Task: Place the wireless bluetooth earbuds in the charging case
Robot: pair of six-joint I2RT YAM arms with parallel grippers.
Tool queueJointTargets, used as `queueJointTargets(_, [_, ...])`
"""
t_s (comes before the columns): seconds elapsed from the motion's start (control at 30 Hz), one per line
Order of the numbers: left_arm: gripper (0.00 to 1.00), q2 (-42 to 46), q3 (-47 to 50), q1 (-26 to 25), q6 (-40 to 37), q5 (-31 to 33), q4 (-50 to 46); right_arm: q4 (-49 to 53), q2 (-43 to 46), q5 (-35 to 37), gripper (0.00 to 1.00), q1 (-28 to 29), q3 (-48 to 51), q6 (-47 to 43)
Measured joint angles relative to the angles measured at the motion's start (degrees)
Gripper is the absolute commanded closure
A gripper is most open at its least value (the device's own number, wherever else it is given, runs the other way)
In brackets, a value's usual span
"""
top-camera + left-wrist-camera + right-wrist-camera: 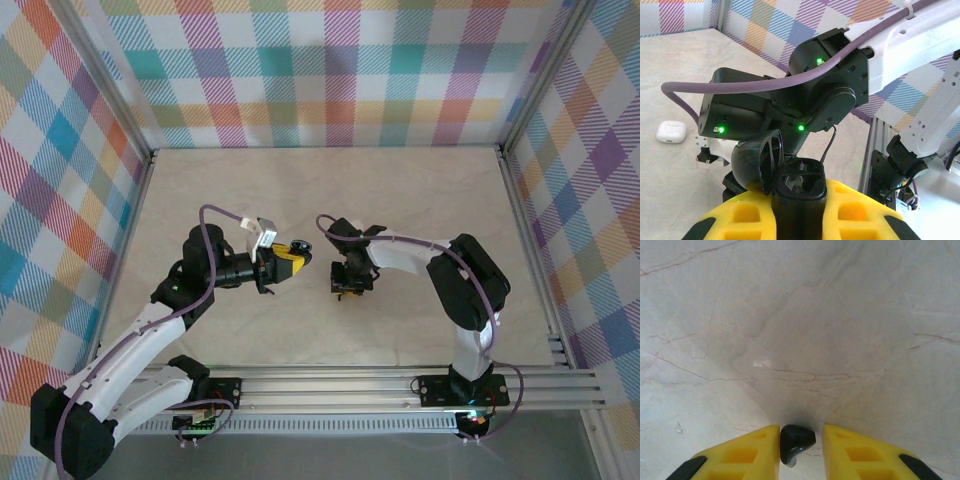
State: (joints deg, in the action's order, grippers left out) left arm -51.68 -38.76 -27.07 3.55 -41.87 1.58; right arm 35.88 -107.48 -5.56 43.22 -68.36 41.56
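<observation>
The left end effector [799,212] was closed on a black charging case [800,187], its yellow fingers [747,215] pressed to either side and holding it up off the bench [670,75]. The case's lid [757,162] was swung back to the left and the two sockets were open to view. From above, that case [301,247] sat at the tip of the left end effector [285,262], which reached across toward the right arm [455,275]. The right end effector [800,450] pointed down at the bench and had a black earbud [796,442] between its yellow pads [752,452], although they were still part open and did not yet grip it. The earbud's rounded head faced away from the wrist and its stem seemed to run back along the fingers, so its long axis followed the line of the end effector. The right end effector [350,285] stood just beside the case, on the robot's right and slightly nearer the bases. The coming move therefore seemed to depend on gripping the earbud, carrying it left and up to an open socket and turning its stem to match. A white case [671,132] lay closed on the bench, well apart from both.
</observation>
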Motion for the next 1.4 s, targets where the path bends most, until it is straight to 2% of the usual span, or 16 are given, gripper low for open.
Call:
queueJointTargets(0.23, [1.00, 0.00, 0.00, 0.00, 0.00, 0.00, 0.00, 1.20, -0.79, -0.02, 0.72, 0.00, -1.20, -0.02])
queueJointTargets(0.53, [1.00, 0.00, 0.04, 0.00, 0.00, 0.00, -0.02, 2.12, -1.25, 0.09, 0.80, 0.04, -1.92, -0.24])
queueJointTargets(0.93, [1.00, 0.04, 2.05, 0.02, 0.02, 0.00, 0.44, 2.05, -0.74, 0.96, 0.83, 0.39, -2.16, -0.42])
queueJointTargets(1.17, [1.00, 0.00, 3.02, 0.02, -0.20, 1.18, 3.61, 3.52, 7.63, 5.73, 0.84, 0.63, -3.08, -0.96])
queueJointTargets(1.4, [1.00, -4.02, 2.49, 0.00, -3.02, 0.79, 6.01, 7.32, 16.87, 10.99, 0.85, 0.63, -9.31, -3.56])
